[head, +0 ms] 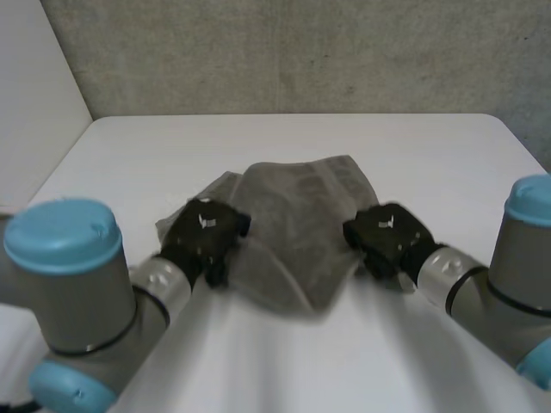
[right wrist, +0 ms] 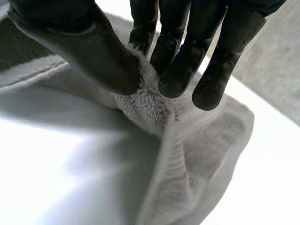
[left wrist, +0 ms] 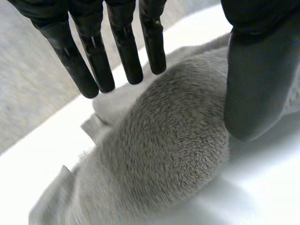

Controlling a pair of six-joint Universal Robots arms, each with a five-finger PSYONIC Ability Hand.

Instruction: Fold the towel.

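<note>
Head view: the towel (head: 297, 228) lies in a rumpled grey heap at the centre of the frame on the white counter (head: 430, 146), not yet flat or squared. The left robot hand (head: 205, 231) sits at the heap's left edge and the right robot hand (head: 387, 231) at its right edge, roughly level with each other.

Left wrist view: the left robot hand (left wrist: 258, 84) is spread wide. Its fingers (left wrist: 93, 61) are straight and apart, and the thumb stands well off from them. A plush bulge of the towel (left wrist: 168, 154) sits under the palm, with nothing pinched. Before any lift, this hand likely needs to close on a real edge or corner, not on the thick middle of the bulge.

Right wrist view: the right robot hand (right wrist: 93, 51) holds a ridge of the towel (right wrist: 197, 154) pinched between thumb and fingers (right wrist: 180, 65), and cloth trails away beyond the fingertips. The step probably goes best if both sides are gripped first, then raised together at an even height and pulled slightly apart. That way the cloth hangs smooth and can be laid over edge to edge.
</note>
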